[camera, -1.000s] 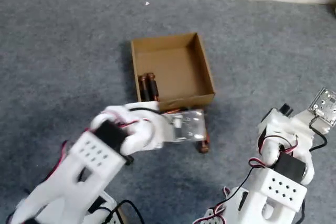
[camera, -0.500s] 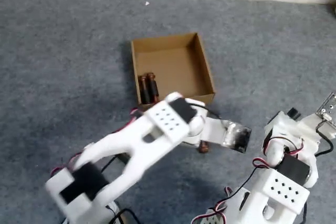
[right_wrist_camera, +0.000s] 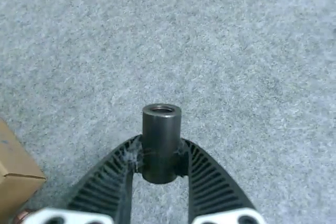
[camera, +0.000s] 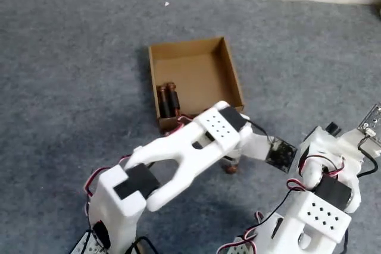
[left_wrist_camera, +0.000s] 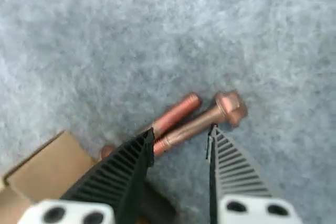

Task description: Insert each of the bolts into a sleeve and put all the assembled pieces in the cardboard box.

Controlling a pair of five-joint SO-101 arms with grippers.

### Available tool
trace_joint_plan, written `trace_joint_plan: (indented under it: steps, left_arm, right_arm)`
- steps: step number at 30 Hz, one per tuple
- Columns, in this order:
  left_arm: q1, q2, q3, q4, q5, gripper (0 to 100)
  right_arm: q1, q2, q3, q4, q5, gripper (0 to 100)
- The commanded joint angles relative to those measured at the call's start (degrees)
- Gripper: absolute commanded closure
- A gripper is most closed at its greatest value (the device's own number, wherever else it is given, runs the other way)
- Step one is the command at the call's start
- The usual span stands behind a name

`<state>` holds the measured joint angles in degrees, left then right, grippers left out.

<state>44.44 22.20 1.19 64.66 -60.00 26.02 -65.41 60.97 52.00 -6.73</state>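
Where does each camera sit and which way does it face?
High view: fixed overhead, looking down on box, left arm, right arm.
Left wrist view: on left arm, facing down past open left gripper at two bolts.
Right wrist view: on right arm, facing carpet past right gripper, shut on sleeve.
Shared: box shows in all three.

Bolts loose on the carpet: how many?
2, side by side before the left pincer: a hex-headed bolt and a plain-ended bolt. The pincer may hide more.
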Motion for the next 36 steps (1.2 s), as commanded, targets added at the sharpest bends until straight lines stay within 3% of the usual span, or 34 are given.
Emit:
trace_joint_plan:
  steps: [1, 10, 24, 36]
  left_arm:
    - [2.3, 2.8, -4.1, -1.5, -0.5, 81]
    - [1.5, 6.6, -3.5, -2.5, -3.6, 88]
    - [0.9, 6.4, -3.5, 12.0, -3.7, 90]
    - [1.5, 6.8, -4.1, 9.1, -3.5, 89]
  right_arm:
    - [0.2, -1.4, -0.8, -1.5, 0.7, 99.3]
    - [0.2, -1.4, -0.7, -1.5, 0.8, 99.3]
    - [0.2, -1.4, -0.7, -1.5, 0.8, 99.3]
    - [0.4, -1.4, -0.7, -1.5, 0.8, 99.3]
